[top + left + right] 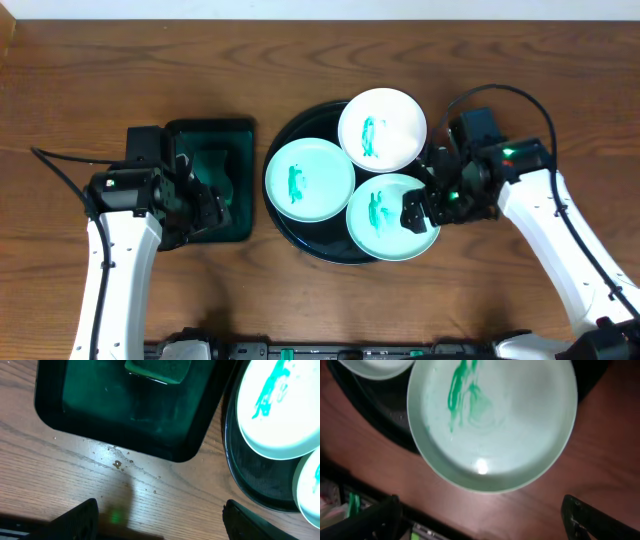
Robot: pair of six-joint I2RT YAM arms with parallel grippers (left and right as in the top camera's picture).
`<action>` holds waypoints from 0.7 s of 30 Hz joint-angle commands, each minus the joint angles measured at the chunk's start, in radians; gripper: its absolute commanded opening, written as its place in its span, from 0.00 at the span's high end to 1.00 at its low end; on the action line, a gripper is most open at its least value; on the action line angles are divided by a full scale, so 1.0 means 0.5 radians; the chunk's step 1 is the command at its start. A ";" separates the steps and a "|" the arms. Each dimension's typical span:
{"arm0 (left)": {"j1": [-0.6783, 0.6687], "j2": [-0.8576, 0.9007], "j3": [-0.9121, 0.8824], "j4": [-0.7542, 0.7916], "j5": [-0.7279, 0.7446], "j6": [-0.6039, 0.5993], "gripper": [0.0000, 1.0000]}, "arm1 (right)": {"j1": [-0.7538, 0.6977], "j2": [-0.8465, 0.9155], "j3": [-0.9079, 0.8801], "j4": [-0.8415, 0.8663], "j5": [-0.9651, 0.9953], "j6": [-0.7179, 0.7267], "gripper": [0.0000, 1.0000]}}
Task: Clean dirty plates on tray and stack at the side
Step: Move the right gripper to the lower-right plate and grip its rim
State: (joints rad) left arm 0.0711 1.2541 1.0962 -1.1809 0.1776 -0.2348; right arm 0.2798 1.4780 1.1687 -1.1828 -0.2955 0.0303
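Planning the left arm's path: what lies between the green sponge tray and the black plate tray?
Only a narrow strip of bare tabletop separates green tray and black tray, clearest in the left wrist view.

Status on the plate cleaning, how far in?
Done: nothing. All three dirty plates sit smeared teal on the tray; none stacked on the tabletop. In hand: right gripper open over the near plate, left gripper open beside the sponge tray. Left: wipe and stack all three.
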 commanded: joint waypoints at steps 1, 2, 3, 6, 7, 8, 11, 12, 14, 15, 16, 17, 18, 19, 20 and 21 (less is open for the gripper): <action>0.008 -0.002 0.041 -0.007 -0.005 0.025 0.20 | 0.053 -0.015 0.047 0.080 0.074 0.041 0.01; 0.008 -0.002 0.041 -0.007 -0.005 0.025 0.20 | 0.053 -0.015 0.047 0.095 0.073 0.042 0.01; 0.008 -0.002 0.041 -0.008 -0.005 0.025 0.20 | 0.053 -0.015 0.047 0.117 0.072 0.043 0.01; 0.008 -0.002 0.041 -0.008 -0.005 0.025 0.20 | 0.053 -0.015 0.047 0.174 0.072 0.043 0.01; 0.008 -0.002 0.041 -0.008 -0.005 0.025 0.20 | 0.053 -0.015 0.047 0.193 0.072 0.043 0.01; 0.008 -0.002 0.041 -0.008 -0.005 0.025 0.20 | 0.053 -0.015 0.047 0.214 0.071 0.043 0.01; 0.008 -0.002 0.041 -0.008 -0.005 0.025 0.20 | 0.053 -0.015 0.047 0.281 0.056 0.049 0.01; 0.008 -0.002 0.041 -0.008 -0.005 0.025 0.20 | 0.053 -0.015 0.047 0.300 0.054 0.060 0.01; 0.008 -0.002 0.041 -0.007 -0.005 0.025 0.20 | 0.054 -0.015 0.047 0.330 0.046 0.121 0.01; 0.008 -0.002 0.041 -0.007 -0.005 0.025 0.20 | 0.054 -0.015 0.047 0.342 0.031 0.165 0.01; 0.008 -0.002 0.041 -0.007 -0.005 0.025 0.20 | 0.054 -0.015 0.047 0.365 0.009 0.201 0.01; 0.008 -0.002 0.041 -0.007 -0.005 0.025 0.20 | 0.054 -0.015 0.047 0.394 -0.008 0.223 0.01; 0.008 -0.002 0.041 -0.007 -0.005 0.025 0.20 | 0.054 -0.015 0.047 0.442 -0.031 0.240 0.01; 0.008 -0.002 0.041 -0.007 -0.005 0.025 0.20 | 0.054 -0.015 0.047 0.474 -0.053 0.244 0.01; 0.008 -0.002 0.041 -0.007 -0.005 0.025 0.20 | 0.054 -0.014 0.045 0.502 -0.088 0.243 0.01; 0.008 -0.002 0.041 -0.007 -0.005 0.025 0.20 | 0.055 -0.014 0.043 0.530 -0.111 0.239 0.01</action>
State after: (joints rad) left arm 0.0711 1.2541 1.0962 -1.1805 0.1776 -0.2348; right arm 0.2989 1.4776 1.1713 -0.9337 -0.3004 0.1165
